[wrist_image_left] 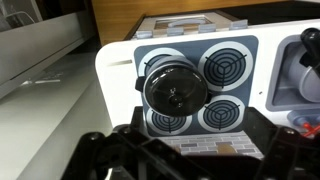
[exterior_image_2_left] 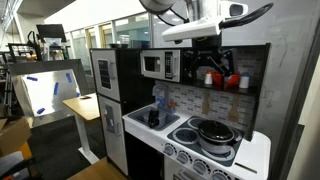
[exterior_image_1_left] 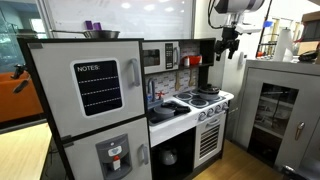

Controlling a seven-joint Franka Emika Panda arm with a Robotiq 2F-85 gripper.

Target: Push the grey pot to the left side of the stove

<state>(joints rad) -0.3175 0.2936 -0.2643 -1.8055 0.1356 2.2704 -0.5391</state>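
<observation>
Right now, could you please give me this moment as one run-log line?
end effector: open, empty, high above stove | pot: on stove, untouched | push: not started

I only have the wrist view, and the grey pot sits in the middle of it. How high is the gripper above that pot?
Observer: High. In an exterior view the gripper hangs about level with the microwave, well clear of the grey pot on the stove.
Operator: Are the jaws open?
Observer: Yes, open, with nothing between them.
Operator: Anything near it up there?
Observer: Red items show behind it; how close they are, I cannot tell.
</observation>
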